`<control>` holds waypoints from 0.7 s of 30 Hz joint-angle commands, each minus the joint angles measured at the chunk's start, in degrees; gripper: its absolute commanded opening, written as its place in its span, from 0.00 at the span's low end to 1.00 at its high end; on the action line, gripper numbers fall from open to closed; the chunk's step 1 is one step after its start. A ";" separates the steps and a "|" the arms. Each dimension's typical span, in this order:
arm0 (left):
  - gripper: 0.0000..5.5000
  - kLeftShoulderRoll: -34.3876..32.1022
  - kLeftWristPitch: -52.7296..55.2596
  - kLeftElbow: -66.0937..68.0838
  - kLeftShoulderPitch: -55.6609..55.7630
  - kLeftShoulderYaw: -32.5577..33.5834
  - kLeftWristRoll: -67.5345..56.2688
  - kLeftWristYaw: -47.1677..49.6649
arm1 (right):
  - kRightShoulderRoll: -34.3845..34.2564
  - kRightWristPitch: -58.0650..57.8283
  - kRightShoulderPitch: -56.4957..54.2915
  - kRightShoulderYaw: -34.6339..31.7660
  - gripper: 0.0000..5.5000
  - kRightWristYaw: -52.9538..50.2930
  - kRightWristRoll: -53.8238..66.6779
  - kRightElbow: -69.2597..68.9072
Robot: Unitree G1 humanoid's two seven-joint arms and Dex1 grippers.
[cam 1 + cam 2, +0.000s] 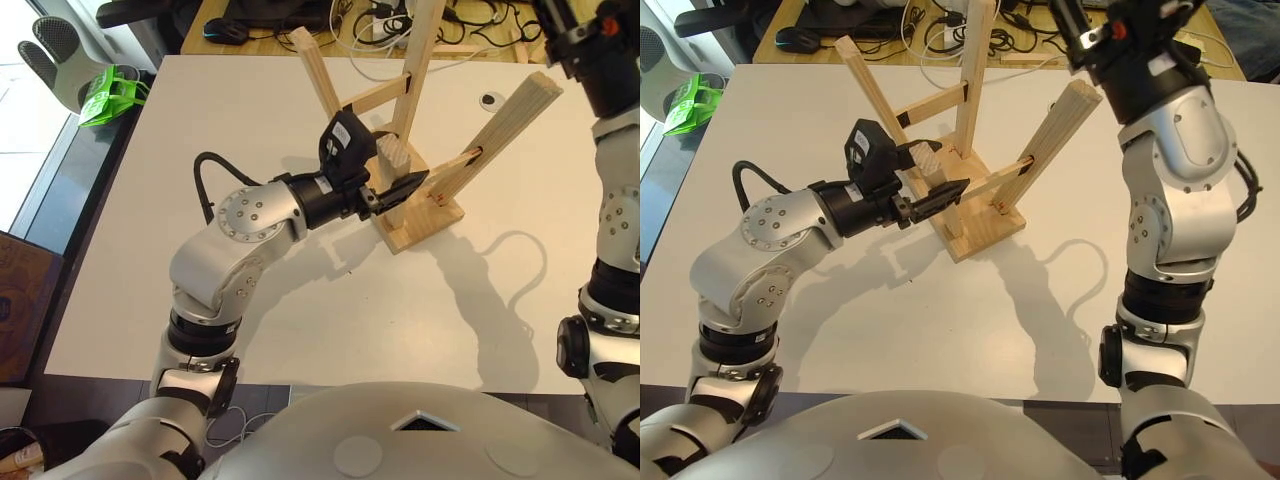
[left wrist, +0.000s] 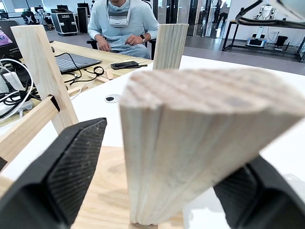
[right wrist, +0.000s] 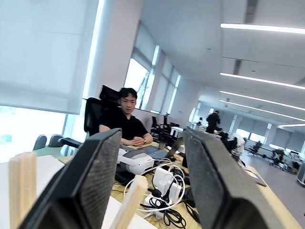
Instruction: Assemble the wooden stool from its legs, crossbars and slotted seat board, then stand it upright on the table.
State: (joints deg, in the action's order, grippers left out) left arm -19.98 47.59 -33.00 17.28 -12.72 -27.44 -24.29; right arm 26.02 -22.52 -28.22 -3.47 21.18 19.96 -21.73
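Observation:
The wooden stool lies upside down on the white table, its seat board (image 1: 425, 222) flat and its legs pointing up. A tall leg (image 1: 420, 60) and a tilted leg (image 1: 315, 65) are joined by a crossbar (image 1: 375, 95). Another slanted leg (image 1: 505, 125) leans to the right. My left gripper (image 1: 400, 190) is open, straddling a short leg (image 2: 190, 143) in the middle, with a gap at one pad (image 2: 66, 176). My right gripper (image 3: 152, 136) is held high above the table's far right, open and holding nothing.
The white table (image 1: 200, 120) stretches wide to the left and front of the stool. A small round cap (image 1: 490, 99) lies behind the stool. A desk with cables (image 1: 370, 20) borders the far edge. A green bag (image 1: 110, 95) sits off the left edge.

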 commanded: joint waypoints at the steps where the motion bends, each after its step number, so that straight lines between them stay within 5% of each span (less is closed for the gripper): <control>1: 0.74 1.29 -0.43 0.42 -0.08 0.19 1.04 1.66 | 2.60 -7.57 3.53 3.97 0.29 3.89 1.43 -3.19; 9: 0.93 3.27 0.00 0.32 0.48 2.68 0.44 3.66 | 12.36 -24.74 25.57 15.35 0.06 9.74 0.27 -4.63; 21: 0.98 6.88 1.34 0.89 3.19 1.47 -0.69 5.07 | 8.61 -23.44 21.73 6.71 0.00 14.37 8.38 -6.89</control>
State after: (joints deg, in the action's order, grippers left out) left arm -13.88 47.59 -32.67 18.50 -9.41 -28.63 -19.82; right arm 32.79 -44.73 -5.18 5.79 33.91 26.41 -28.28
